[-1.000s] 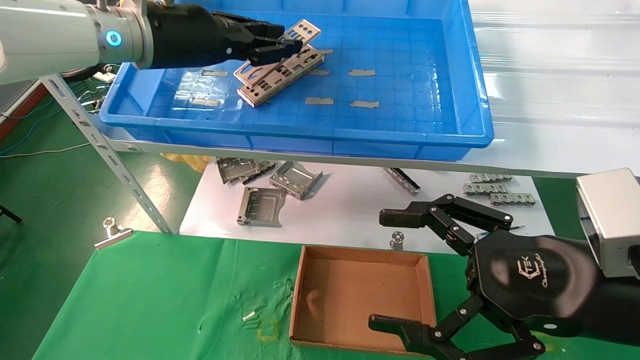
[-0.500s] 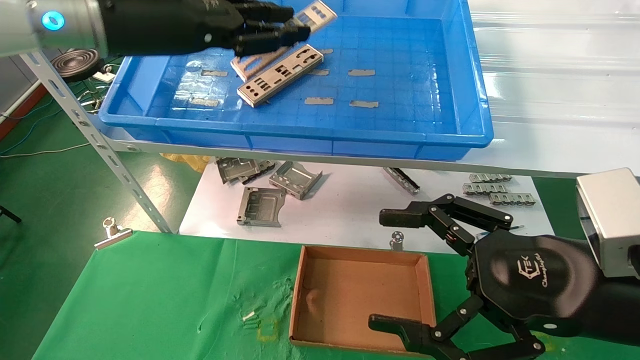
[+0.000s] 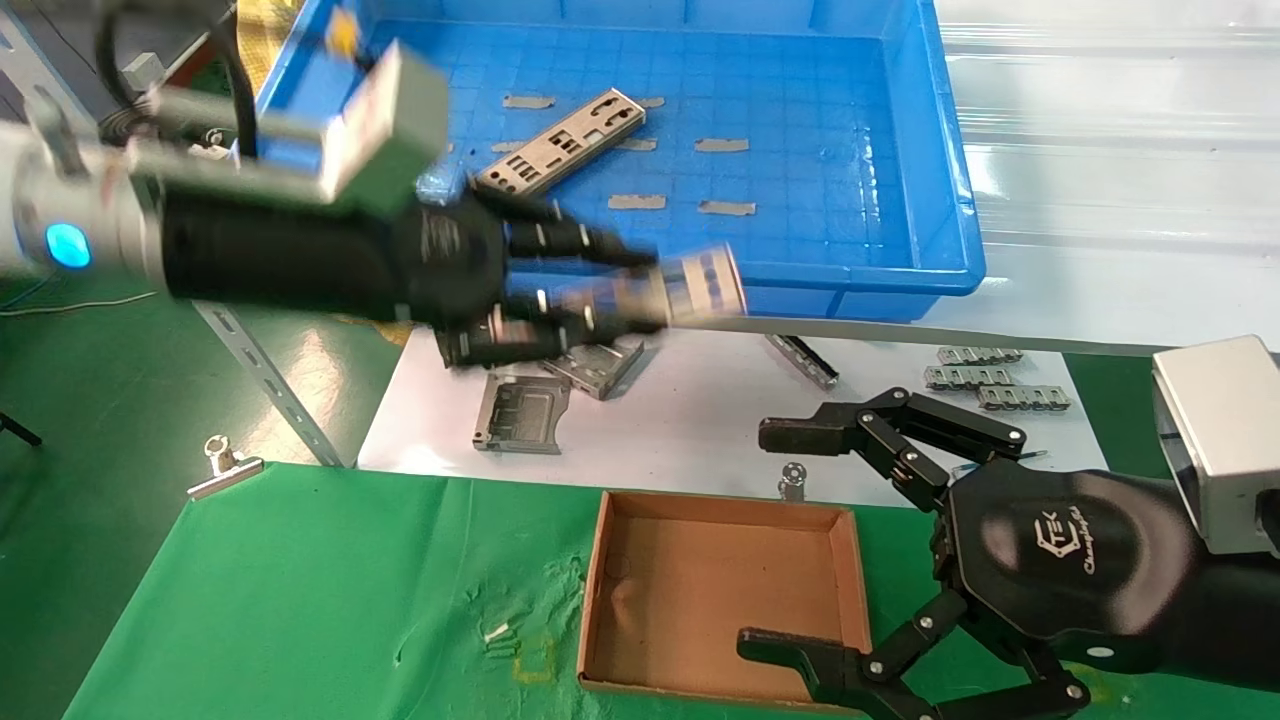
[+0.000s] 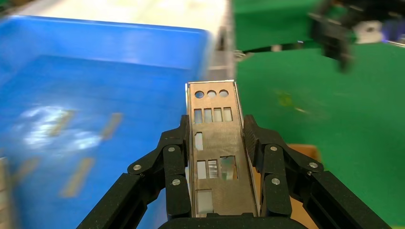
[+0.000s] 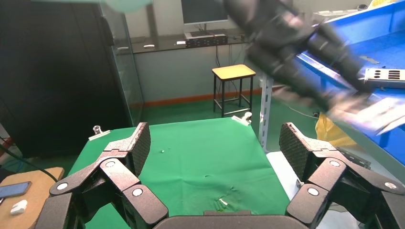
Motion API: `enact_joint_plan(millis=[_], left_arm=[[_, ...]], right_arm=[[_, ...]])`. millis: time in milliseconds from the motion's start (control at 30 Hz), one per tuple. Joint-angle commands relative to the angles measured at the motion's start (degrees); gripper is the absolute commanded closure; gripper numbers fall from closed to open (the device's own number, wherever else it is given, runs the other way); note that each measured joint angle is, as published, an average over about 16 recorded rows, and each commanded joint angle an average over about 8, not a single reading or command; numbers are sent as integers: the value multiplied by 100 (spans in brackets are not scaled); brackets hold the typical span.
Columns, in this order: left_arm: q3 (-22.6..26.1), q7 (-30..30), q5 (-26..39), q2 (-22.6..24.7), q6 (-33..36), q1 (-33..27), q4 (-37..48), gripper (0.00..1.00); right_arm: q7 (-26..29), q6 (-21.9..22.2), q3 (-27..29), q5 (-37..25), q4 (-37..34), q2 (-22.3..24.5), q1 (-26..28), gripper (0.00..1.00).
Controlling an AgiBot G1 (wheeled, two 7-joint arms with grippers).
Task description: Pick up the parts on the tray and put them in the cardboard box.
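My left gripper (image 3: 645, 292) is shut on one part (image 3: 700, 285), a flat silver plate with square cutouts, held in the air just in front of the tray's front rim. In the left wrist view the part (image 4: 217, 152) runs lengthwise between the fingers (image 4: 174, 157). A second part (image 3: 560, 142) lies on the floor of the blue tray (image 3: 930, 150). The cardboard box (image 3: 720, 590) sits on the green cloth below, nothing in it. My right gripper (image 3: 780, 540) hangs open at the box's right edge; in its wrist view the right gripper (image 5: 215, 143) holds nothing.
Grey tape strips (image 3: 725, 145) dot the tray floor. Folded metal brackets (image 3: 520, 410) and small grey pieces (image 3: 985, 380) lie on a white sheet (image 3: 680, 430) under the shelf. A slanted shelf strut (image 3: 270, 385) and a binder clip (image 3: 225, 465) stand at the left.
The left arm has lifted one part off the pile in the tray and swung it toward me, past the tray's front rim. One part stays in the tray. The right arm has not moved.
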Motion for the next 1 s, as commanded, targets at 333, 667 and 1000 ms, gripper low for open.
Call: enact_joint_plan(millis=[333, 667, 1000], left_arm=[[397, 387, 125, 121, -1360, 1714, -1806, 100], [619, 1370, 554, 716, -2243, 2633, -1922, 100], [751, 2238, 1006, 1212, -2973, 2794, -1235, 57]], right_arm=[[0, 0, 0, 0, 0, 0, 0, 0], [0, 0, -1, 0, 0, 0, 0, 0], [0, 0, -1, 1, 0, 0, 0, 0]])
